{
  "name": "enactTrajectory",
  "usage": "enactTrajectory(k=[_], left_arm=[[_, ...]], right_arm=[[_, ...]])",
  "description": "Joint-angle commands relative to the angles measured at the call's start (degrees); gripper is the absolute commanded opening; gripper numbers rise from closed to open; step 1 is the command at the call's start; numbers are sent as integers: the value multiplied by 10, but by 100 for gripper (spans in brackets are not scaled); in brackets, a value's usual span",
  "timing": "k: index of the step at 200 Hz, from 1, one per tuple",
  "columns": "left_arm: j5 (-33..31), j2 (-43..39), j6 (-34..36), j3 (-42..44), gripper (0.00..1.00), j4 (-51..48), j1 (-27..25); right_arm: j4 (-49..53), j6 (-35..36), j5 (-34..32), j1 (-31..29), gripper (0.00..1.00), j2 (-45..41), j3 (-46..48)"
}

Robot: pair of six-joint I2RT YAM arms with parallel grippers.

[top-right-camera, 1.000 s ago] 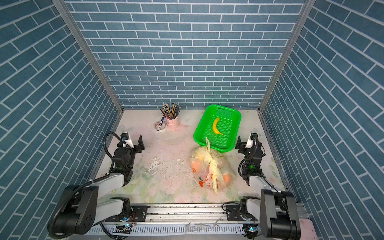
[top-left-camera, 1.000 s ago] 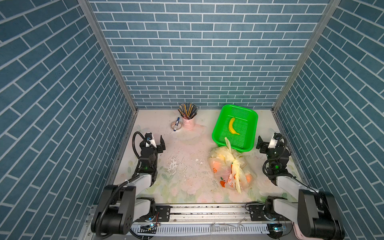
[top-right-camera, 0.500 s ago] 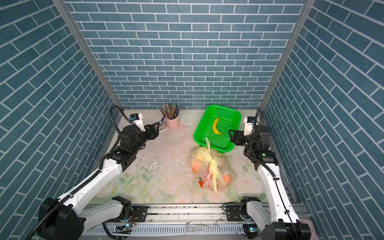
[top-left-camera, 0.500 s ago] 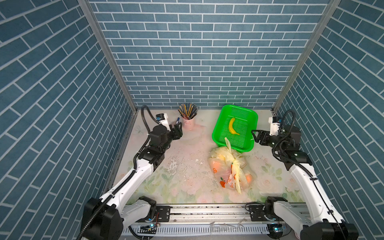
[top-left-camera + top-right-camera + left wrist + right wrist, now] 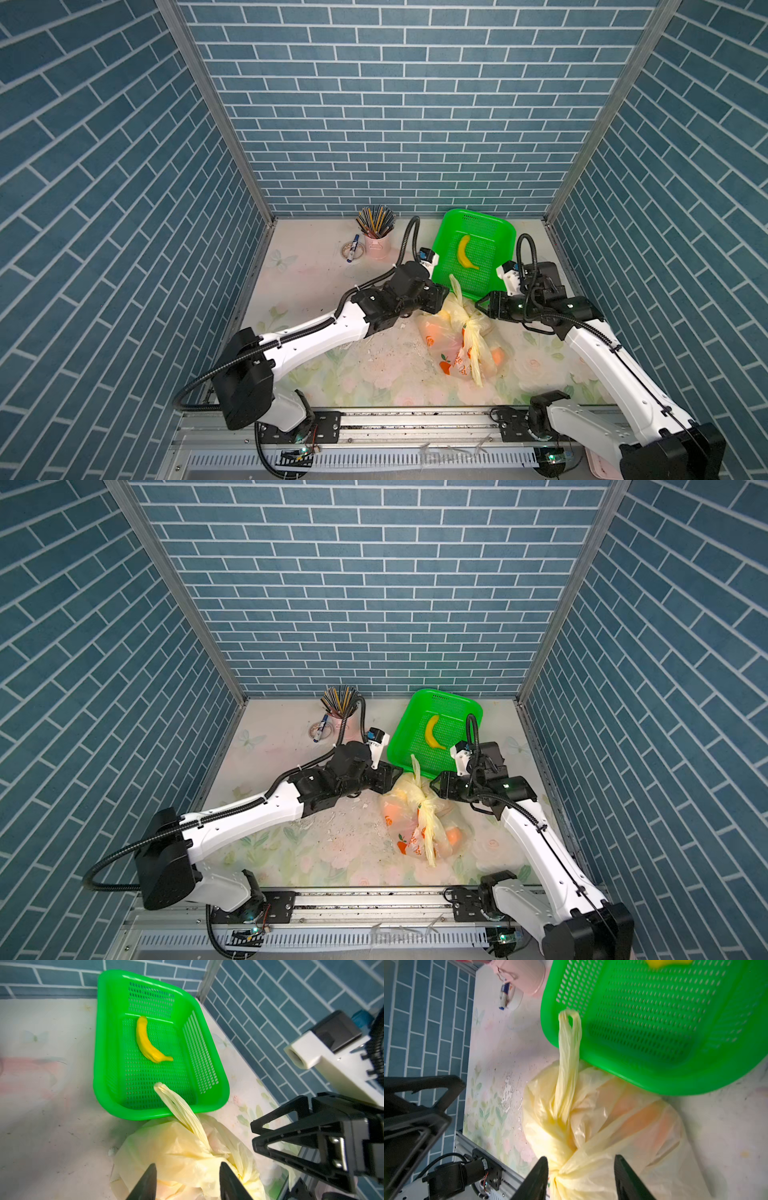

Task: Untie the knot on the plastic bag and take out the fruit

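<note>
The pale yellow plastic bag (image 5: 451,336) (image 5: 405,812) lies on the table just in front of the green basket. Its knot (image 5: 471,322) (image 5: 561,1164) is tied. One tail (image 5: 176,1105) sticks up against the basket and the other lies across the bag toward the front. Orange fruit (image 5: 497,355) (image 5: 643,1113) shows through the plastic. My left gripper (image 5: 442,300) (image 5: 188,1165) is open at the bag's left shoulder, its fingers still above the plastic. My right gripper (image 5: 482,306) (image 5: 581,1157) is open on the opposite side, fingers still short of the knot.
The green basket (image 5: 496,226) at the back right holds a yellow banana (image 5: 465,252). A pink cup of pencils (image 5: 377,243) and a blue marker on a tape roll (image 5: 353,248) stand at the back. Tiled walls close three sides.
Both arms have swung in from the table's sides, first toward the back and then toward the bag. Both pairs of jaws have narrowed.
</note>
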State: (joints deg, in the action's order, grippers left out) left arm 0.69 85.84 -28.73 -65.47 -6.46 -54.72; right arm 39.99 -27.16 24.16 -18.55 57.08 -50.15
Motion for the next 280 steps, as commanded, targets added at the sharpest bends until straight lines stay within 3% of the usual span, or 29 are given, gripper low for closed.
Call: enactTrajectory(k=[1, 18, 45, 75, 114, 159, 176, 242, 264, 280], left_arm=[[-20, 26, 11, -25, 49, -36, -24], [-10, 45, 9, -34, 52, -36, -39], [-9, 73, 8, -51, 69, -42, -57], [-18, 93, -4, -41, 69, -27, -61], [-1, 129, -17, -46, 54, -22, -61], [45, 154, -31, -40, 52, 12, -61], [49, 163, -33, -42, 44, 14, -61], [74, 158, -43, -21, 7, 33, -50], [53, 133, -42, -5, 0, 32, -44], [46, 116, -42, 8, 0, 30, -34]], right_arm=[[27, -62, -18, -19, 52, -38, 30], [13, -76, -15, -23, 52, -57, 56], [-16, -91, 14, -29, 54, -63, 86], [-44, -98, 19, -43, 56, -57, 111], [-96, -123, 18, -54, 28, -58, 144], [-162, -150, 21, -62, 9, -92, 179], [-180, -158, 26, -65, 3, -103, 188], [-191, -163, -10, -67, 0, -125, 189], [-178, -159, -42, -67, 0, -129, 184], [-170, -157, -65, -66, 0, -133, 180]])
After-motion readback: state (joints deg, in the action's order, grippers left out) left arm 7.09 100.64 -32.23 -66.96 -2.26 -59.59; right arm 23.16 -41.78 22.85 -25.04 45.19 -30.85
